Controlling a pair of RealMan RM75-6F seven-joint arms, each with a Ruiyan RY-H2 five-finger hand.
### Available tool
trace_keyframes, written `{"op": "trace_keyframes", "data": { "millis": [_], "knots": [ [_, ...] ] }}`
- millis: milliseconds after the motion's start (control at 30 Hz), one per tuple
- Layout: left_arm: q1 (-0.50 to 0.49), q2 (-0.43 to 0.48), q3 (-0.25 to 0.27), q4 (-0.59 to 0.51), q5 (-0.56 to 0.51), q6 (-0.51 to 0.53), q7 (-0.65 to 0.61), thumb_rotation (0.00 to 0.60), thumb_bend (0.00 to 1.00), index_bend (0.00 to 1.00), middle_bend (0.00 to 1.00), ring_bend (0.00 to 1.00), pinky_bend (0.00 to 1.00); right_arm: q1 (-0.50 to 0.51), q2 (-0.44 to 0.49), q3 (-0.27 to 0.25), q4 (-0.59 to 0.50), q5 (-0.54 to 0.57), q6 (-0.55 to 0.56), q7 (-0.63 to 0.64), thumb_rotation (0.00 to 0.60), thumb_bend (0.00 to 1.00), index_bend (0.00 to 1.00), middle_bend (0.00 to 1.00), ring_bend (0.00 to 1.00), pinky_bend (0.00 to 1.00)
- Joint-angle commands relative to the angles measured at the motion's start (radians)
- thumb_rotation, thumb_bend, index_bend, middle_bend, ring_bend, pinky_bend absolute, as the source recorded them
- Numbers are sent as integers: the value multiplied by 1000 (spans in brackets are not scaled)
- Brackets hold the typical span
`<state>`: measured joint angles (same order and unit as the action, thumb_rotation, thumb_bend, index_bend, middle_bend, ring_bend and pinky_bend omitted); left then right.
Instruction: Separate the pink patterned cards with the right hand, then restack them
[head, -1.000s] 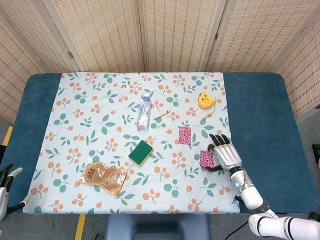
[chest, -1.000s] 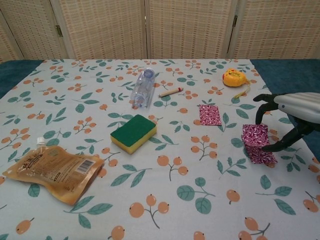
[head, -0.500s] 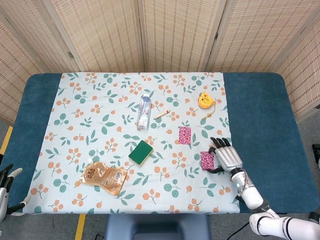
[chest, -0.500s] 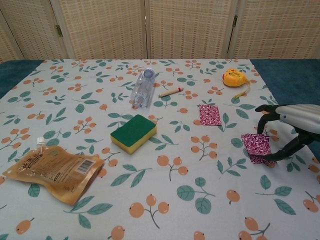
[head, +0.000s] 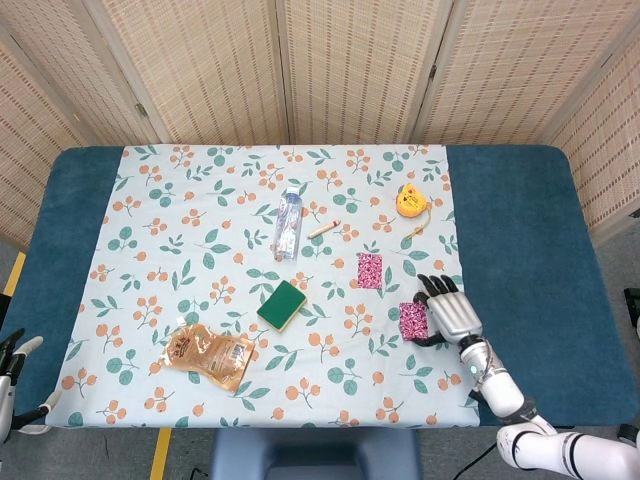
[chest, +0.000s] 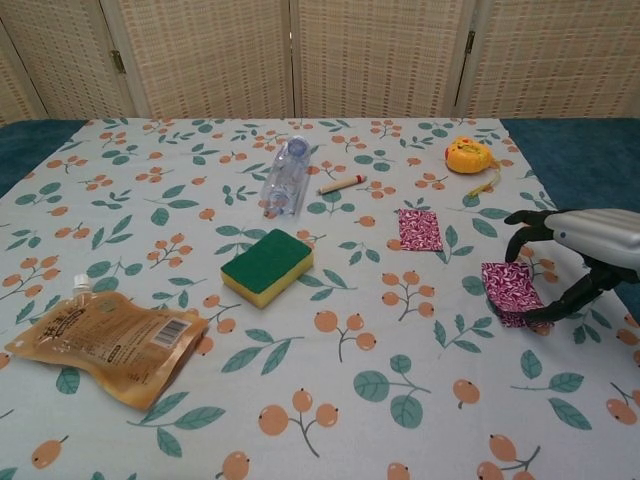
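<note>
We see one pink card (chest: 419, 229) flat on the cloth, just short of the yellow tape measure (chest: 467, 155). The second pink card (chest: 510, 293) sits nearer us and to its right, by our right hand (chest: 580, 262), fingers curled around its edge. Left hand (head: 14, 385), far from the tape measure: fingers open.

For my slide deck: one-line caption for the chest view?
Right hand open around a pink card on the tablecloth; second card lies apart.

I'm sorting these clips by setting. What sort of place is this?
Probably an indoor test setup, not a home: woven folding screens behind, a blue-covered table with floral cloth, and unrelated household items scattered on it.
</note>
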<state>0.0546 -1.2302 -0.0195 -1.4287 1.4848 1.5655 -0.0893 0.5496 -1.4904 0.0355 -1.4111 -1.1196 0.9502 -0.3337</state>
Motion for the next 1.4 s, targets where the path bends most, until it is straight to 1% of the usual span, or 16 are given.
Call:
{"op": "trace_keyframes", "data": {
  "millis": [33, 467, 800, 967, 1100, 1233, 1400],
  "knots": [
    [0, -1, 0, 0, 0, -1, 0, 600, 248, 205, 100, 129, 0, -2, -1, 0, 4, 3, -3, -3, 422, 202, 267, 60, 0, 0],
    [1, -2, 1, 3, 0, 0, -2, 600, 248, 201, 100, 129, 0, -6, -7, 1, 14, 4, -14, -15, 423, 202, 222, 55, 0, 0],
    [4, -2, 1, 8, 0, 4, -7, 600, 248, 200, 100, 129, 0, -8, -9, 0, 8, -5, -20, -17, 422, 201, 211, 53, 0, 0],
    [4, 0, -1, 7, 1, 7, -7, 600, 248, 200, 100, 129, 0, 3, 19, 31, -47, -13, -4, -10, 423, 201, 206, 52, 0, 0],
    [3, 0, -1, 3, 5, 9, -5, 600, 248, 200, 100, 129, 0, 39, 28, 75, -82, 26, -11, -59, 421, 202, 206, 50, 0, 0],
    [4, 2, 0, -1, 10, 14, -6, 600, 248, 200, 100, 129, 0, 100, 3, 128, -79, 127, -37, -145, 420, 201, 206, 45, 0, 0],
    [9, 5, 2, 0, 10, 18, -11, 600, 248, 200, 100, 130, 0, 186, -60, 172, -15, 270, -71, -250, 421, 202, 205, 38, 0, 0]
  ]
}}
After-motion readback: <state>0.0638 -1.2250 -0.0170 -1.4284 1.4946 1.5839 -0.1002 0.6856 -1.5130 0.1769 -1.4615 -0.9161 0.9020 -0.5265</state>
